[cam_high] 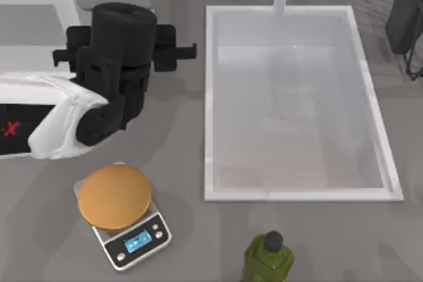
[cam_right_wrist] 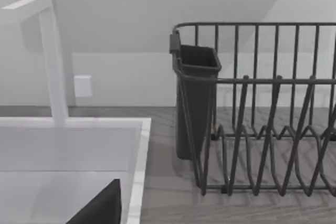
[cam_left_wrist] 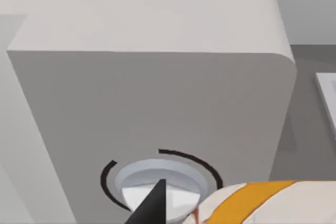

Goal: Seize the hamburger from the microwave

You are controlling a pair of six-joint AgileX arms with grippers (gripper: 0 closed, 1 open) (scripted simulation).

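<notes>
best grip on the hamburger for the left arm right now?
Across the rounded sides of the hamburger, fingers straddling its orange band. In the left wrist view it sits low beside the microwave dial, already between the left gripper's fingers, so I'd keep this grip. Left tool is in front of the microwave.

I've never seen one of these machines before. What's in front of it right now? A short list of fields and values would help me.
Left arm: over the table's left side, its left gripper close by the microwave
Hamburger: at the left wrist view's edge, near a microwave dial
Sink: white basin, middle to right of the table
Scale: orange disc on a grey base, front left
Bottle: green, front centre
Dish rack: dark wire, beside the sink
</notes>
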